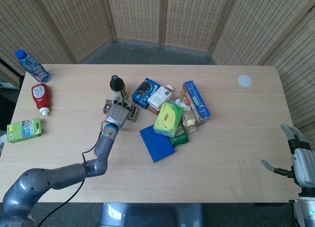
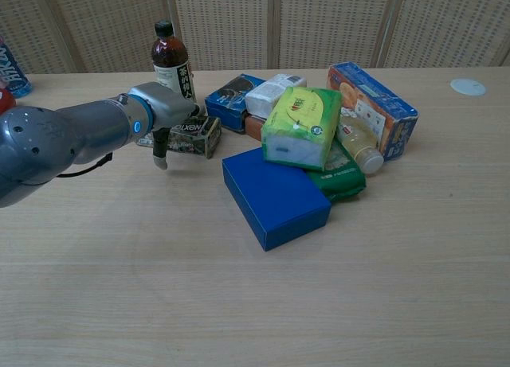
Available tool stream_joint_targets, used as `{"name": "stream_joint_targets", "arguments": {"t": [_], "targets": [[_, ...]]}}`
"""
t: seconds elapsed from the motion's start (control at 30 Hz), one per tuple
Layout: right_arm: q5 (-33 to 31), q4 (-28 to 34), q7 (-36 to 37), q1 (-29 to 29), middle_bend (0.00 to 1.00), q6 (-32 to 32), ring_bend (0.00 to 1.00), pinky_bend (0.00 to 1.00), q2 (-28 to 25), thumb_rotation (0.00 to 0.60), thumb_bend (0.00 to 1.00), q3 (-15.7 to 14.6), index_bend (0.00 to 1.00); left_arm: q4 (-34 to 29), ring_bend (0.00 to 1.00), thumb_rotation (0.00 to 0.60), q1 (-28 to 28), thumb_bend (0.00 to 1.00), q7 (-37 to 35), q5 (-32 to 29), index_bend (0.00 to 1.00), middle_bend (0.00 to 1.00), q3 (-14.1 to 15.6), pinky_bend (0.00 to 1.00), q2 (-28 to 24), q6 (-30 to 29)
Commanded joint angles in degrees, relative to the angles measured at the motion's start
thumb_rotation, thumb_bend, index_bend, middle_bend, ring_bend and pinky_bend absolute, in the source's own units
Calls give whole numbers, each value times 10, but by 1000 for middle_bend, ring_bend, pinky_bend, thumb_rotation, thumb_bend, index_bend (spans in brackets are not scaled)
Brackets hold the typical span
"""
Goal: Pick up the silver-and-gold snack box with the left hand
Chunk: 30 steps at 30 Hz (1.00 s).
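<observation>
The silver-and-gold snack box (image 1: 132, 114) (image 2: 195, 136) lies flat on the table just in front of a dark bottle (image 1: 116, 86) (image 2: 170, 60). My left hand (image 1: 117, 116) (image 2: 159, 104) lies over the box's left half. Its fingers reach over the top toward the far edge, and the thumb hangs down in front of the near face. The box still rests on the table, and I see no firm grip on it. My right hand (image 1: 298, 158) hovers off the table's near right corner with fingers spread and nothing in it.
A pile sits right of the box: a blue cookie box (image 1: 144, 90), a green pack (image 2: 301, 128), a flat blue box (image 2: 275, 196) and an orange-blue carton (image 2: 370, 108). At the far left are a water bottle (image 1: 32, 65), a red bottle (image 1: 41, 98) and a green carton (image 1: 23, 129).
</observation>
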<state>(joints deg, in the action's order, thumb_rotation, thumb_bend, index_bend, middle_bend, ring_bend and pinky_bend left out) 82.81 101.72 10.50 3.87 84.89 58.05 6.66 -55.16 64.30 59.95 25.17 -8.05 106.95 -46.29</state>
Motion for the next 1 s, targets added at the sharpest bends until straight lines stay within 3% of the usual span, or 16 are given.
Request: {"name": "stream_joint_targets", "arguments": {"t": [0.03,0.13,0.23,0.33,0.6,0.67,0.8,1.0], "targets": [[-1,0,2,0,0,0,0,0,-1,514,0,0,0,11,0,600,0,0,-3,3,0,0,-1,0,8,2],[0,0,4,0,0,-1,0,0,-2,515,0,0,0,25,0,600,-1,0,-11,17,0,0,0,31,19,-2],[1,0,5,0,0,0,0,0,-2,517,0,0,0,41,6,600,-4,0,-20,39,21,21,2,270,31,-8],[1,0,9,-1,0,1,0,0,-3,514,0,0,0,58,175,600,-8,0,-23,55,177,243,3,528,43,-17],[4,2,16,-2,0,2,0,0,-7,515,0,0,0,74,507,600,-20,0,-48,112,537,638,6,809,54,-29],[4,3,18,-2,0,2,0,0,-7,513,0,0,0,75,548,600,-24,0,-59,128,590,691,4,844,52,-32],[3,3,19,-2,0,2,0,0,-8,517,0,0,0,61,562,600,-29,0,-65,151,605,707,0,858,40,-42],[4,5,20,-3,0,4,0,0,-9,516,0,0,0,-32,562,600,-34,0,-66,178,605,700,-20,857,-15,-79]]}}
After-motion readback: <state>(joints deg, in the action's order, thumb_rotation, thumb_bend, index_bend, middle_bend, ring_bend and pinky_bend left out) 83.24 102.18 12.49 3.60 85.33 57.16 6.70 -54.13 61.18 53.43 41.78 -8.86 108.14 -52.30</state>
